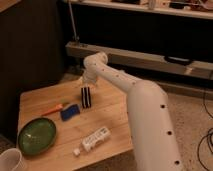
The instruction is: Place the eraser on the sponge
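Note:
The eraser, a small black block with two pale stripes down its length, stands on the wooden table near its centre. Just left of and below it lies the blue sponge, flat and apart from the eraser. My gripper hangs right over the eraser's top end, at the tip of the white arm that reaches in from the right. Whether it touches the eraser cannot be made out.
A thin orange stick lies beside the sponge's left end. A green plate sits at the front left, a white cup at the bottom left corner, and a white tube near the front edge. A dark shelf unit stands behind the table.

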`<state>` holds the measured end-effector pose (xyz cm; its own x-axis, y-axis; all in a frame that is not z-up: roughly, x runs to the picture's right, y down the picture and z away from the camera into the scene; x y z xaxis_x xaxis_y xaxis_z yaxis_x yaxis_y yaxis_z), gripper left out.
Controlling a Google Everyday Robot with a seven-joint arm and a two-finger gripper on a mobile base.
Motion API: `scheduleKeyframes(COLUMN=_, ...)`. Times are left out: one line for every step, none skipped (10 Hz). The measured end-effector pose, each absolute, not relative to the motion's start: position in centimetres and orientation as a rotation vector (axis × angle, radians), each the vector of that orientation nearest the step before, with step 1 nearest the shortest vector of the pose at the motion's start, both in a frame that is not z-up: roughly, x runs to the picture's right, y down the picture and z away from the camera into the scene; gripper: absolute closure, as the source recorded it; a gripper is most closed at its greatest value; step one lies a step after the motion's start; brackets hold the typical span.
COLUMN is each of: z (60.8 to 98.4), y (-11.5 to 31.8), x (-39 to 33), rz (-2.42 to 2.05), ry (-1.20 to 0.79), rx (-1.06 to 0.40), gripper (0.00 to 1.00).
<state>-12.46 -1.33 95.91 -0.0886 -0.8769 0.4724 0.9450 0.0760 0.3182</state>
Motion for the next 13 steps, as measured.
scheduleKeyframes(z=96.5, y=-0.7, x=-12.7, rz=-1.528, ry=-0.672, rx=-0.138, gripper=0.2)
scheduleKeyframes(z=97.1, y=0.0, x=-12.8, rz=-1.534, ry=-0.678, rx=-0.154, gripper=0.2)
scheduleKeyframes(z=97.8, y=0.7, x=-13.0, rz=-1.546, ry=-0.675, rx=-0.175, gripper=0.2)
scheduleKeyframes(z=98.4, y=1.2, x=-13.2, rz=-1.554, ry=-0.67, rx=-0.199, gripper=0.2)
scheduleKeyframes(z=98.9, y=1.6, x=-13.3, rz=-1.551, ry=-0.665, rx=-0.226, gripper=0.21)
scheduleKeyframes(z=99.2, y=1.8, x=-13.1, rz=-1.548, ry=-0.662, rx=-0.244, gripper=0.27)
scheduleKeyframes(z=99.4, y=2.1, x=-13.2, rz=-1.548, ry=-0.663, rx=-0.253, gripper=0.35)
scheduleKeyframes(z=99.4, y=2.2, x=-13.1, rz=-1.549, ry=-0.662, rx=-0.258, gripper=0.5)
scheduleKeyframes(z=99.3, y=2.0, x=-12.7, rz=-1.548, ry=-0.659, rx=-0.26, gripper=0.59)
scheduleKeyframes(z=99.2, y=1.9, x=-12.5, rz=-1.547, ry=-0.656, rx=-0.262, gripper=0.7)
scheduleKeyframes(z=99.1, y=1.9, x=-12.5, rz=-1.547, ry=-0.657, rx=-0.262, gripper=0.8)
scheduleKeyframes(z=98.9, y=1.8, x=-12.5, rz=-1.548, ry=-0.658, rx=-0.262, gripper=0.92)
scheduleKeyframes(z=98.9, y=1.8, x=-12.5, rz=-1.548, ry=-0.659, rx=-0.262, gripper=0.97)
